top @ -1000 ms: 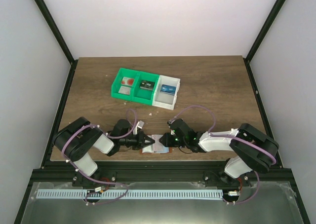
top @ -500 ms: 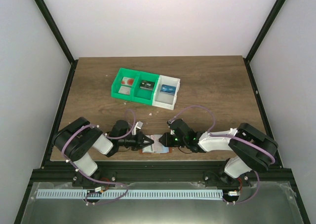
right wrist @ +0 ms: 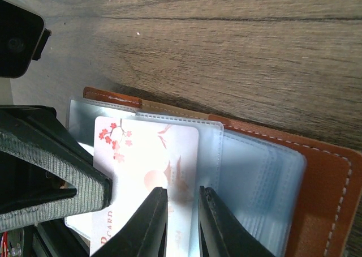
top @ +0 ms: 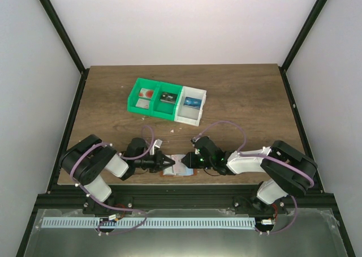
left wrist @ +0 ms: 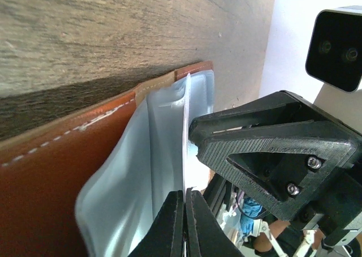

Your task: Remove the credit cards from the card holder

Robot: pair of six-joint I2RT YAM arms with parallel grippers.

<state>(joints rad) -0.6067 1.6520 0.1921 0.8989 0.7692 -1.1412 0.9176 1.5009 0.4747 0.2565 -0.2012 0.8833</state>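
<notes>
Cards first: one pale pink-and-white card (right wrist: 147, 155) sticks part-way out of the brown wallet (right wrist: 328, 178), which lies open on the table (right wrist: 226, 36) between the two claws. On the left, the left claw (left wrist: 184, 223) is closed on this card's near edge, and the card stands thin and edge-on straight ahead of its tips. Opposite it, the right claw (right wrist: 184, 223) has its jaws a narrow slit apart, tips down over the card's far edge and a clear pocket; whether it pinches anything I cannot tell. The card's long side seems to run along the right claw's fingers and along the left one's. So the pull out looks to go back towards the left arm, the one with hold of it. Well beyond both claws stands a bin (top: 148, 112). Its left green part holds something red and white (top: 147, 93), the middle green part something dark (top: 166, 97), the right white part something blue (top: 192, 103), all too small to name
</notes>
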